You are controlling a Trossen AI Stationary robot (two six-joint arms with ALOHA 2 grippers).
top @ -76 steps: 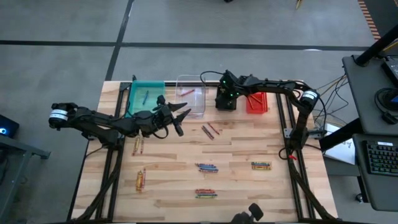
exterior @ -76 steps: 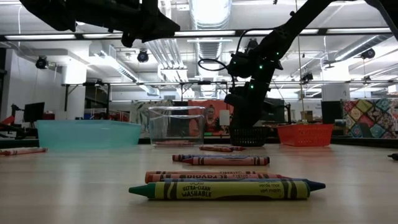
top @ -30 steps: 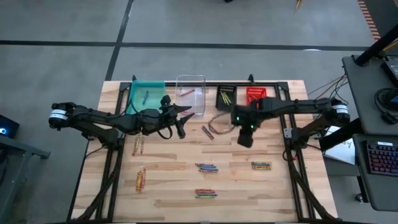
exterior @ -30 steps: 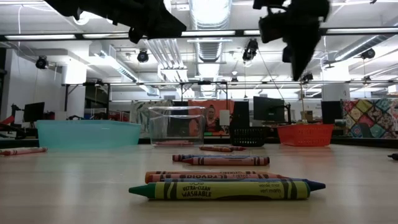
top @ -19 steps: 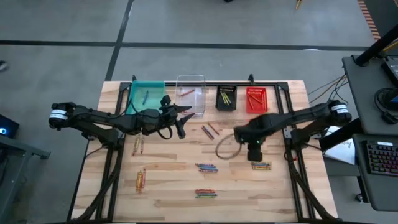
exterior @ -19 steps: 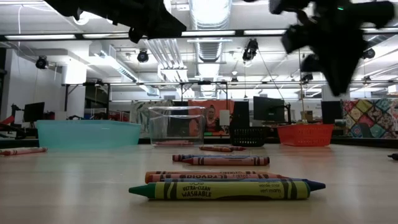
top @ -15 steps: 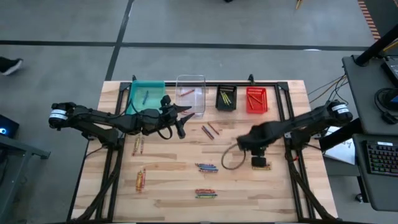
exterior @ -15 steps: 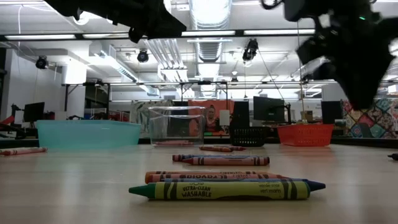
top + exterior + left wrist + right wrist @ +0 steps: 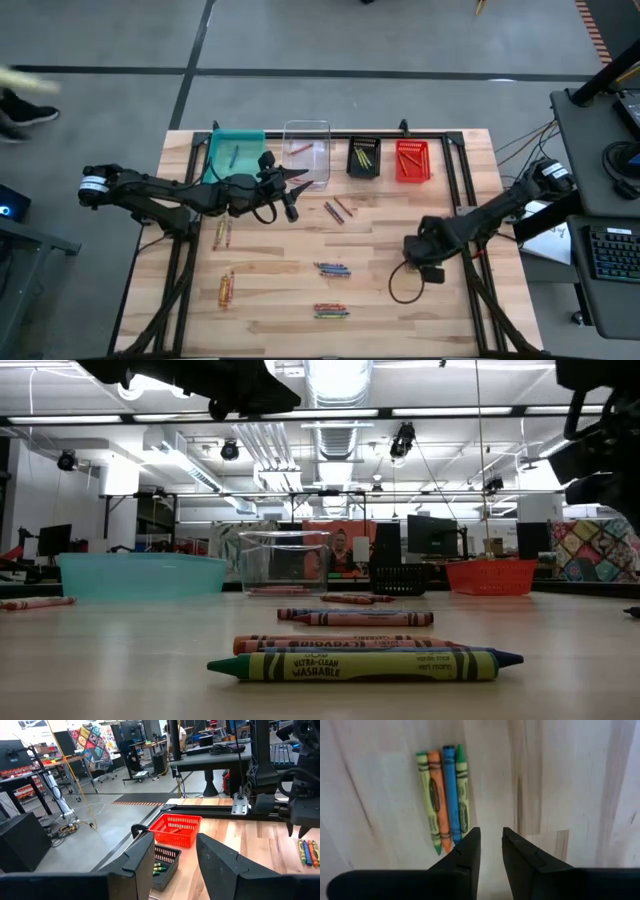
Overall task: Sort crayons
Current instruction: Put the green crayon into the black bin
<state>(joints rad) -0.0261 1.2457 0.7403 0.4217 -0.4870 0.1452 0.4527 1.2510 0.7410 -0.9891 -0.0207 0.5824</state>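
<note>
Your right gripper (image 9: 491, 851), fingers slightly parted and empty, hovers over four wax crayons (image 9: 443, 795) at table's four o'clock; left gripper (image 9: 172, 851) waits spread. Most clusters remain unsorted.

We get bright, even light from the ceiling strip lamps (image 9: 335, 378), so shadows on the table (image 9: 270, 260) are soft and faint. From table height the nearest crayons (image 9: 365, 663) look sharp, while the dark arm at the right edge shows little detail.
</note>
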